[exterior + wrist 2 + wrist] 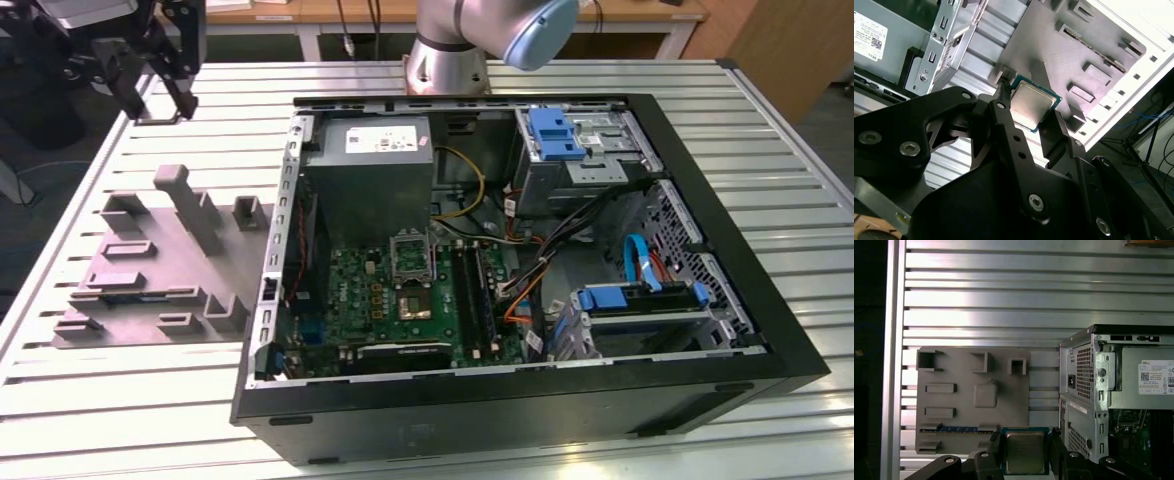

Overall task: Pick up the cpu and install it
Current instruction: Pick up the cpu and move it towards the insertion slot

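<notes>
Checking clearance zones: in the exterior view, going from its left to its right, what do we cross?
grey moulded fixture → grey power supply box → blue-topped drive cage

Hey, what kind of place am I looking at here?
Probably a robotics lab or workshop bench for computer assembly: a slatted aluminium table carries an open desktop computer case and a grey moulded fixture, and the gripper holds the cpu.

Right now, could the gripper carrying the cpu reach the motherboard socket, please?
Probably yes: the gripper holds the cpu, the case lies open, and nothing covers the socket.
</notes>
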Available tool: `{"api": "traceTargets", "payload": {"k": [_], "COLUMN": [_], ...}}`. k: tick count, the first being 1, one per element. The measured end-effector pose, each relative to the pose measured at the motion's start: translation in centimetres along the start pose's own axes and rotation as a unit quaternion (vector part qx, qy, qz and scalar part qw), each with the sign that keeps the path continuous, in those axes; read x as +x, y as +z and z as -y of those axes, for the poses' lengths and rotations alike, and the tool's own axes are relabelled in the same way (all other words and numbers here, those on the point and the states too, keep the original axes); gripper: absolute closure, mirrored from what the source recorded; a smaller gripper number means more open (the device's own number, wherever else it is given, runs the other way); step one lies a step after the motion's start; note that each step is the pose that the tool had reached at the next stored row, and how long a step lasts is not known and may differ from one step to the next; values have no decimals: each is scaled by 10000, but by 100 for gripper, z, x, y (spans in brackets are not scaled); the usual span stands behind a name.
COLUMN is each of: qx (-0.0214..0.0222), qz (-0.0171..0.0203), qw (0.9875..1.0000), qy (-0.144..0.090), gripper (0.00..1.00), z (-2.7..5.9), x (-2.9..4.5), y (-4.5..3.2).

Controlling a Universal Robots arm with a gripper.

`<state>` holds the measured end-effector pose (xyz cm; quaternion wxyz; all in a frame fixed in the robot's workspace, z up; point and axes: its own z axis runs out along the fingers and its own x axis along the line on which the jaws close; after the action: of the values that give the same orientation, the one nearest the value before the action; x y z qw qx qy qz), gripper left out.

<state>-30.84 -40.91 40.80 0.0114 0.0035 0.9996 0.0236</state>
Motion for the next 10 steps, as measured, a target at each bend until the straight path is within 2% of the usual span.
{"api": "traceTargets", "payload": {"k": [10], "qx": [0], "qz": [0], "qw": [10000], "qy": [0], "gripper": [53], "z": [-1], "x": [-80], "y": [2]}}
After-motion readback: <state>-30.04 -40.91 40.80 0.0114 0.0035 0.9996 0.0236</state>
